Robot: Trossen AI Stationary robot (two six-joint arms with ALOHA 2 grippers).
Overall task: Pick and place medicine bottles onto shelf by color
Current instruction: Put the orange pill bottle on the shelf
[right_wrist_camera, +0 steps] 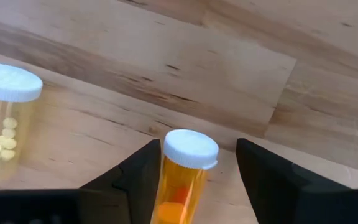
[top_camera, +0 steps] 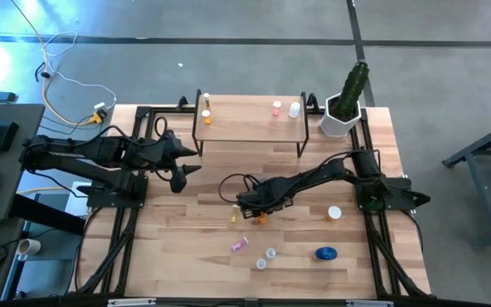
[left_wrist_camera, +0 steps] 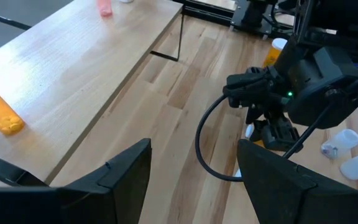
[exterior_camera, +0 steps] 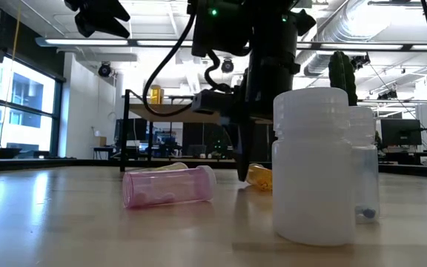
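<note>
An orange bottle (right_wrist_camera: 178, 186) with a white cap lies on its side on the table's middle (top_camera: 262, 220). My right gripper (right_wrist_camera: 197, 148) is low over it, open, with one finger on each side of the bottle. It also shows in the high view (top_camera: 257, 213). A yellowish bottle (top_camera: 235, 214) lies just to its left. A pink bottle (top_camera: 240, 246), two clear bottles (top_camera: 271, 253) and a blue jar (top_camera: 326, 253) lie nearer the front, and a white-capped bottle (top_camera: 335, 213) is off to the right. The shelf (top_camera: 250, 128) carries yellow, orange, pink and white bottles. My left gripper (top_camera: 184, 167) hovers open at the left. My right gripper comes down from above with its open fingers along the orange bottle's sides, just below the white cap (right_wrist_camera: 190, 149). One finger (right_wrist_camera: 145, 165) stands close against the bottle's side. I cannot tell whether it touches. The bottle lies flat on the table.
A white pot with a green cactus (top_camera: 346, 102) stands at the far right corner beside the shelf. In the low view a white bottle (exterior_camera: 310, 167) and a clear one (exterior_camera: 365, 174) stand close to the camera, and the pink bottle (exterior_camera: 170, 185) lies on its side.
</note>
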